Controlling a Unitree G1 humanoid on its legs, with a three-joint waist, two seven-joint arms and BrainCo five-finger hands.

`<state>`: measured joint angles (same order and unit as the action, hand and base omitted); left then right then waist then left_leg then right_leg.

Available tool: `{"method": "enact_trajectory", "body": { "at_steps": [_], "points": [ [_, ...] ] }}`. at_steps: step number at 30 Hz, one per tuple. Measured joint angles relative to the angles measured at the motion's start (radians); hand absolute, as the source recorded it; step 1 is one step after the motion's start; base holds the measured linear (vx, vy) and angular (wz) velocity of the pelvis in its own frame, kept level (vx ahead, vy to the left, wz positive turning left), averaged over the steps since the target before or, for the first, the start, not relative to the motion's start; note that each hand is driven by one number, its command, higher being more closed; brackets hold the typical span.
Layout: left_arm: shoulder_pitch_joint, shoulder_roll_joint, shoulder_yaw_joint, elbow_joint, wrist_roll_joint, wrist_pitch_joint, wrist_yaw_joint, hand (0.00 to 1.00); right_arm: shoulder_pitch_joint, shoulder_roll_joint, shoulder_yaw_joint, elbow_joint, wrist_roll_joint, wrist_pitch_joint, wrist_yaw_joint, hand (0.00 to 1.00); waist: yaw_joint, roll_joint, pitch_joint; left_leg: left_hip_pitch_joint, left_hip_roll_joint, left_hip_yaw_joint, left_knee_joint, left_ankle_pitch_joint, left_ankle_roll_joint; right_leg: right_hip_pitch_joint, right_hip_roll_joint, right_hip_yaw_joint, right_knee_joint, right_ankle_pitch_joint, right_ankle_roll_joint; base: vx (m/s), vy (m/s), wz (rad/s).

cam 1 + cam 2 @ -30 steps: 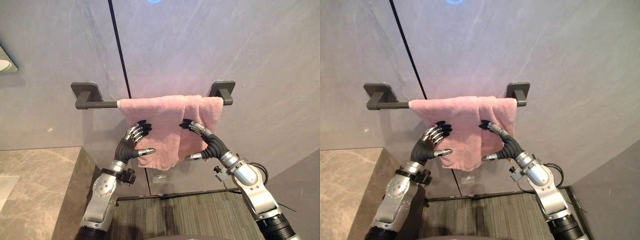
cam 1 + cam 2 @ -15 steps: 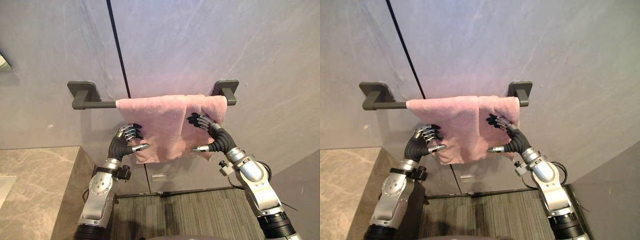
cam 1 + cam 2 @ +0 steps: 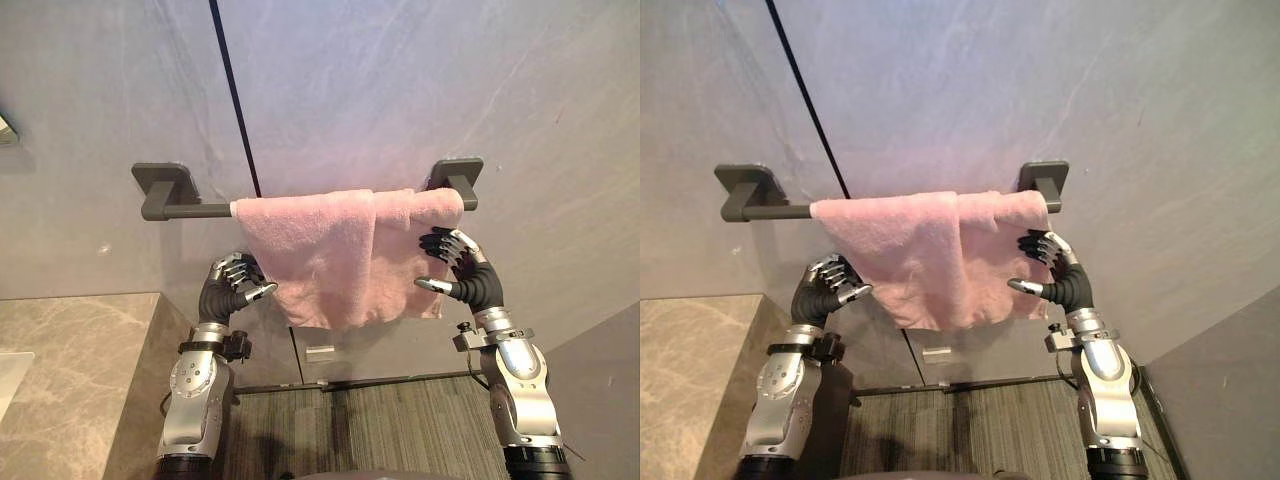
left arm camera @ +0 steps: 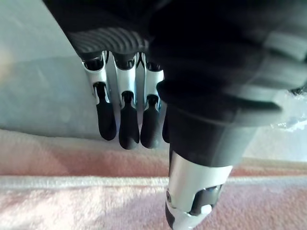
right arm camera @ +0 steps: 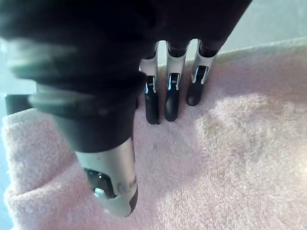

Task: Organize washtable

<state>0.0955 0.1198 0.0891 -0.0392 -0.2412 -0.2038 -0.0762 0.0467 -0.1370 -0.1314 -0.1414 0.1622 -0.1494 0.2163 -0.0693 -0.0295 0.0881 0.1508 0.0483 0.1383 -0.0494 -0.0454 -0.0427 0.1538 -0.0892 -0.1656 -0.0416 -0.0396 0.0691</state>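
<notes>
A pink towel [image 3: 330,250] hangs folded over a dark grey bar [image 3: 190,210] on the grey wall, bunched toward the bar's right bracket [image 3: 458,175]. My left hand [image 3: 228,290] hovers just beside the towel's lower left edge, fingers relaxed and holding nothing; its wrist view shows the fingertips [image 4: 127,129] pointing down toward the towel. My right hand [image 3: 470,278] is at the towel's right edge, open. In its wrist view the straight fingers [image 5: 170,100] rest flat on the pink cloth [image 5: 240,158].
A marble counter [image 3: 60,380] fills the lower left, with a white basin edge [image 3: 8,375] at the far left. Striped carpet [image 3: 380,430] lies below the towel. A dark vertical seam [image 3: 235,100] runs down the wall, and a small plate [image 3: 321,352] sits low on it.
Both hands have moved apart, the left off the towel's left edge and the right out to its right edge. The towel's right part is spread wider toward the right bracket.
</notes>
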Motion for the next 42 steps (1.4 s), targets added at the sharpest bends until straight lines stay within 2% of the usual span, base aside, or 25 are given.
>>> {"method": "enact_trajectory", "body": {
  "at_steps": [8, 11, 19, 26, 33, 37, 42],
  "points": [
    [0.003, -0.006, 0.010, 0.000, 0.017, 0.000, 0.016, 0.00, 0.036, 0.061, -0.050, 0.000, 0.029, 0.000, -0.022, 0.00, 0.000, 0.000, 0.000, 0.000, 0.000, 0.000, 0.000, 0.000, 0.000, 0.001, 0.000, 0.000, 0.000, 0.000, 0.000, 0.00, 0.000, 0.00],
    [0.004, -0.039, 0.037, 0.000, 0.017, 0.000, 0.018, 0.00, 0.041, 0.075, -0.067, 0.000, 0.036, 0.000, -0.033, 0.00, 0.000, 0.000, 0.000, 0.001, 0.000, 0.000, 0.000, 0.000, 0.000, 0.001, 0.000, 0.000, 0.000, 0.000, 0.000, 0.00, 0.000, 0.00],
    [0.047, -0.040, 0.040, 0.000, 0.019, 0.001, 0.037, 0.00, 0.084, 0.116, -0.107, -0.001, 0.050, 0.000, -0.050, 0.00, 0.000, -0.001, 0.000, 0.002, 0.000, 0.000, 0.000, 0.000, 0.000, 0.002, 0.000, 0.000, 0.000, 0.000, 0.000, 0.00, 0.000, 0.00],
    [0.104, -0.080, 0.080, 0.016, 0.036, 0.000, 0.045, 0.00, 0.144, 0.139, -0.158, -0.001, -0.021, 0.000, -0.111, 0.00, -0.001, -0.001, 0.000, 0.003, 0.001, 0.000, 0.000, 0.000, 0.000, 0.003, 0.000, 0.000, 0.000, 0.000, 0.000, 0.00, 0.000, 0.00],
    [0.156, -0.106, 0.111, 0.107, 0.036, 0.003, 0.057, 0.00, 0.209, 0.153, -0.186, 0.003, -0.103, 0.000, -0.149, 0.00, -0.002, -0.002, 0.000, -0.001, 0.001, -0.001, 0.000, 0.000, 0.000, 0.000, -0.001, -0.002, 0.001, -0.001, 0.001, 0.00, 0.000, 0.00],
    [0.178, -0.111, 0.117, 0.179, 0.037, 0.005, 0.058, 0.00, 0.225, 0.153, -0.183, 0.097, -0.158, 0.002, -0.153, 0.00, 0.000, -0.010, 0.006, -0.002, 0.001, -0.003, -0.001, 0.000, 0.000, -0.002, -0.001, -0.003, 0.002, -0.003, 0.002, 0.00, 0.000, 0.00],
    [0.184, -0.106, 0.109, 0.343, 0.037, 0.027, 0.077, 0.00, 0.225, 0.145, -0.120, 0.320, -0.173, 0.006, -0.175, 0.00, 0.002, -0.011, 0.007, -0.009, 0.001, -0.008, -0.003, 0.000, -0.001, -0.004, -0.003, -0.022, 0.002, -0.004, 0.003, 0.00, -0.003, 0.05]
  ]
}}
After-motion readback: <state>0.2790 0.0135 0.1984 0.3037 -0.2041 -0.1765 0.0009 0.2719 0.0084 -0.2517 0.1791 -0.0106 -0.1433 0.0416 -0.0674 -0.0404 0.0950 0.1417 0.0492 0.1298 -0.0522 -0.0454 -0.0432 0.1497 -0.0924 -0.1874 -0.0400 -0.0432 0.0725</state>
